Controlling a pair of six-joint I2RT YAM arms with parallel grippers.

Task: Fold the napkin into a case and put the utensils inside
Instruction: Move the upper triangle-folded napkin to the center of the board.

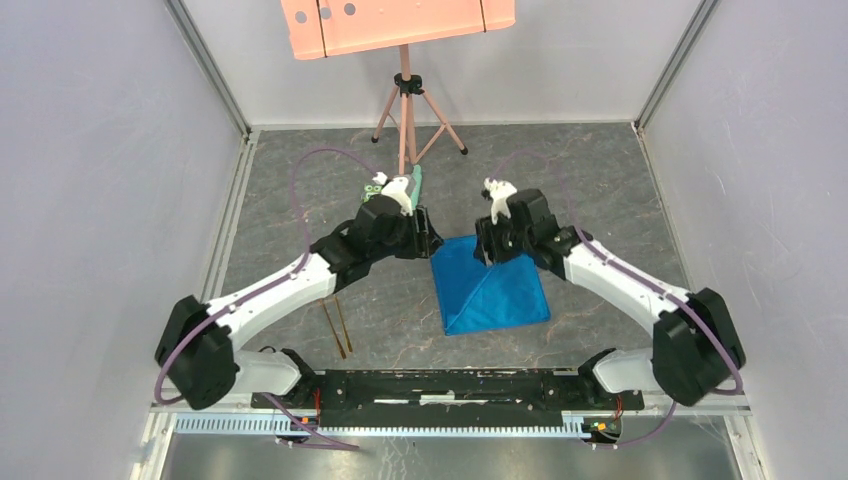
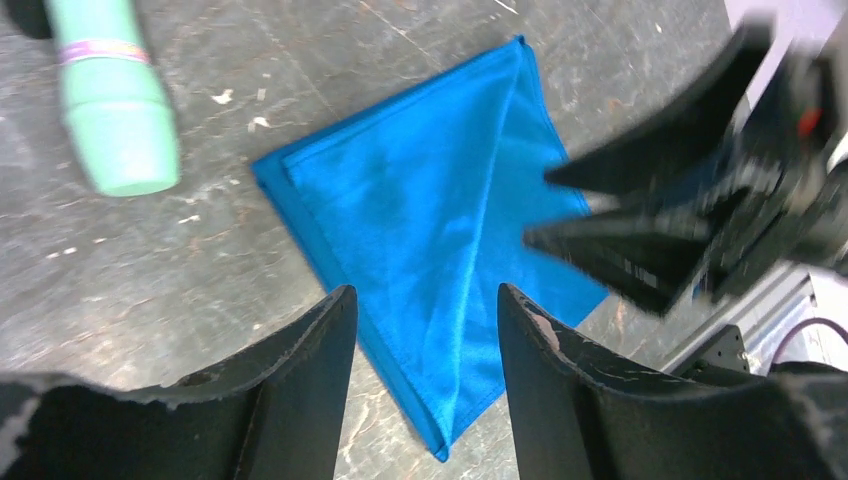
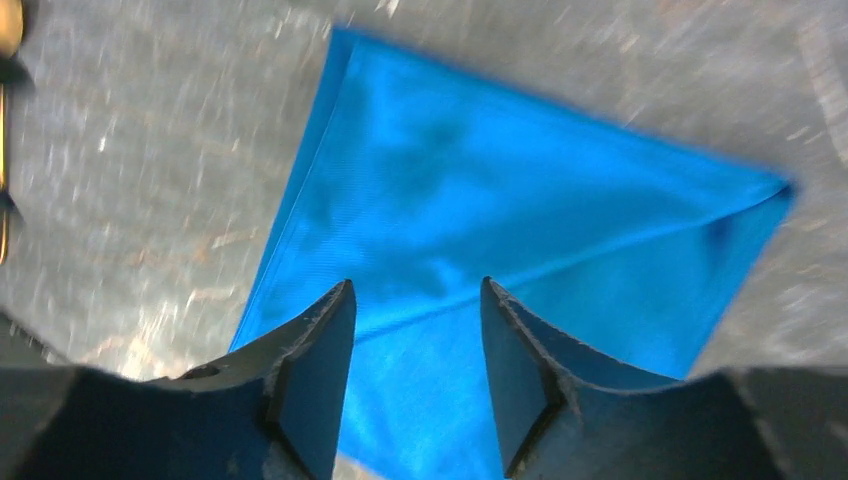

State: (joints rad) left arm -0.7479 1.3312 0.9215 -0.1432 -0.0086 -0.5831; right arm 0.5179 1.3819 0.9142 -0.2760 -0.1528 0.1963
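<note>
The bright blue napkin [image 1: 490, 285] lies flat on the grey table, folded over with a diagonal crease running across it [image 2: 430, 210] [image 3: 520, 210]. My left gripper [image 1: 428, 240] [image 2: 425, 295] hovers over the napkin's far left corner, open, with only cloth and table showing between its fingers. My right gripper [image 1: 483, 245] [image 3: 415, 288] hangs open over the far part of the cloth and holds nothing. The two grippers are close together. The gold utensils [image 1: 337, 328] lie side by side on the table, left of the napkin and partly under my left arm.
A pale green tube [image 2: 110, 100] lies on the table beyond the left gripper [image 1: 416, 180]. A pink tripod [image 1: 405, 110] carrying a pink board [image 1: 400, 22] stands at the back. Grey walls close in both sides.
</note>
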